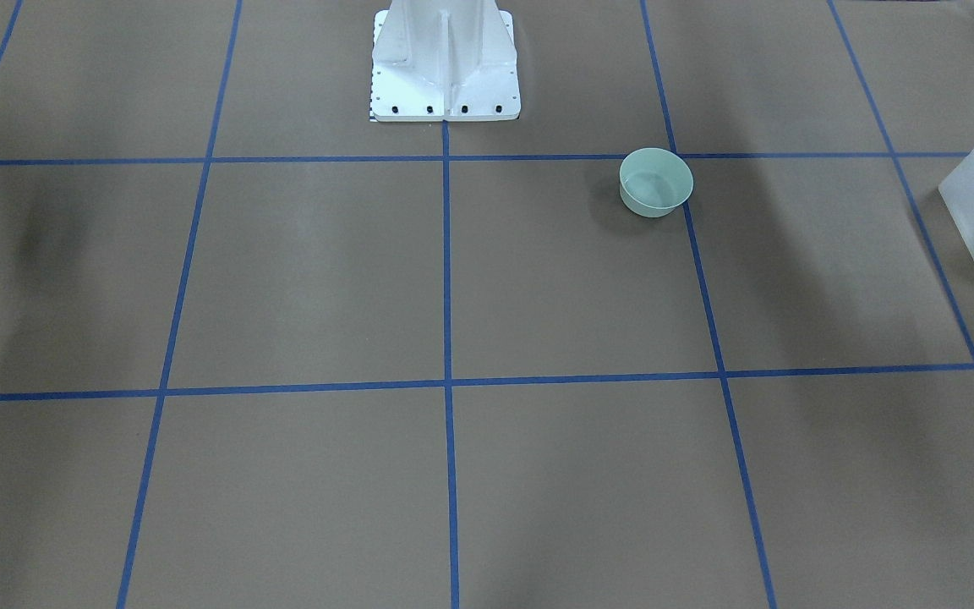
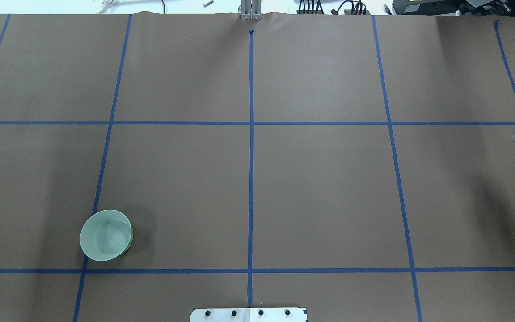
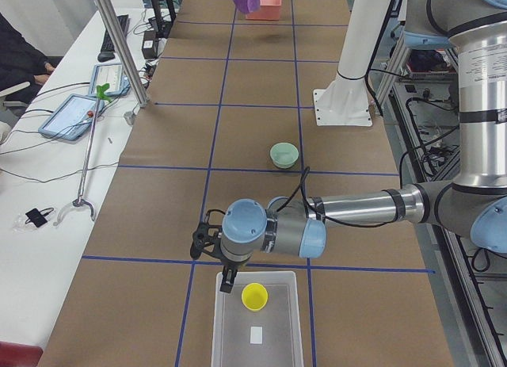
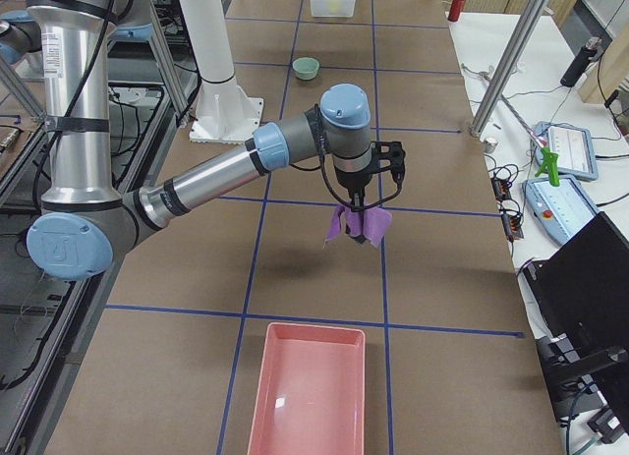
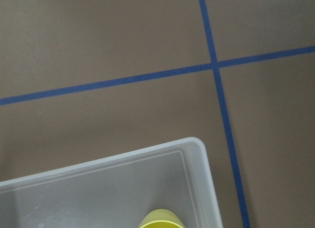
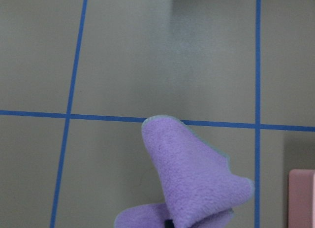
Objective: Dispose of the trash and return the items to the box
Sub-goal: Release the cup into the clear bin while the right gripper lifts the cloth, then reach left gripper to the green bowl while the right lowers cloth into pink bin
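The yellow cup [image 3: 254, 296] stands inside the frosted box [image 3: 230, 335] at the table's left end; its rim shows in the left wrist view [image 5: 160, 219] inside the box's corner [image 5: 98, 164]. My left gripper [image 3: 227, 284] hangs over the box's far rim beside the cup; I cannot tell whether it is open or shut. The pale-green bowl [image 2: 106, 235] sits upright on the table, apart from both grippers. My right gripper [image 4: 362, 211] is shut on a purple cloth [image 6: 192, 183] and holds it above the table.
A pink tray [image 4: 310, 391] lies empty at the table's right end, below and nearer than the cloth. The white pedestal base [image 1: 445, 76] stands at the robot side. A small white slip [image 3: 256, 334] lies in the box. Operators' gear lines the far bench.
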You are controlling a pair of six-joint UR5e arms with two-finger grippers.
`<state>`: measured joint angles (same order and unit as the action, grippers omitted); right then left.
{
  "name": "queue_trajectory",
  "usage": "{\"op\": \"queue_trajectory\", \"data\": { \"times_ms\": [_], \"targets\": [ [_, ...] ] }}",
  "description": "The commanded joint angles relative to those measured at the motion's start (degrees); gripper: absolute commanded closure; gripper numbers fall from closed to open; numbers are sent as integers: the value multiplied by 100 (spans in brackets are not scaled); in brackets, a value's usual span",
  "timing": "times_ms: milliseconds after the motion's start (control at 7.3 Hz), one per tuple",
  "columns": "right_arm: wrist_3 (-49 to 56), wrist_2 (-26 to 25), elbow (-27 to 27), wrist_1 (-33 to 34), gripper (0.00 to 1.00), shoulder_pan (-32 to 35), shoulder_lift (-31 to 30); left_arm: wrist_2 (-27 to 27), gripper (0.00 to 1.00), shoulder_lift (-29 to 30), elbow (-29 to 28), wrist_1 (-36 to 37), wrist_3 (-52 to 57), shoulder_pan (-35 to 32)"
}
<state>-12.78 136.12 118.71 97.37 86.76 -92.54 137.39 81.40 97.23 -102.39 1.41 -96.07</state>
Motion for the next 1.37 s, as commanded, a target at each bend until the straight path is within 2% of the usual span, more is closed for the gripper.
{"op": "queue_trajectory", "data": {
  "times_ms": [0,137,274,411,548,685,821,1095,1232],
  "targets": [
    [702,-418,-119,10,100,200,-325,95,2,16,716,140,-1191,70],
    [1133,-585,-312,27,100,332,-370,330,2,25,866,114,-1639,288],
    [1433,-630,-540,28,100,516,-353,341,2,8,1077,-208,-2436,717],
    [1645,-752,-707,19,100,709,-335,332,2,8,1122,-794,-3479,1234],
    [1951,-997,-831,27,100,859,-335,237,2,16,1105,-1644,-4821,2084],
    [2146,-1121,-1058,10,100,1035,-335,-8,2,34,1122,-2253,-5748,2692],
    [2365,-1314,-1270,-16,100,1097,-326,-158,2,34,1140,-2555,-6262,3168],
    [2482,-1578,-1508,-25,100,1220,-344,-920,2,43,1472,-2620,-7264,4309],
    [2490,-1736,-1709,-43,100,1230,-326,-1560,2,165,1500,-2620,-7773,5020]
  ]
}}
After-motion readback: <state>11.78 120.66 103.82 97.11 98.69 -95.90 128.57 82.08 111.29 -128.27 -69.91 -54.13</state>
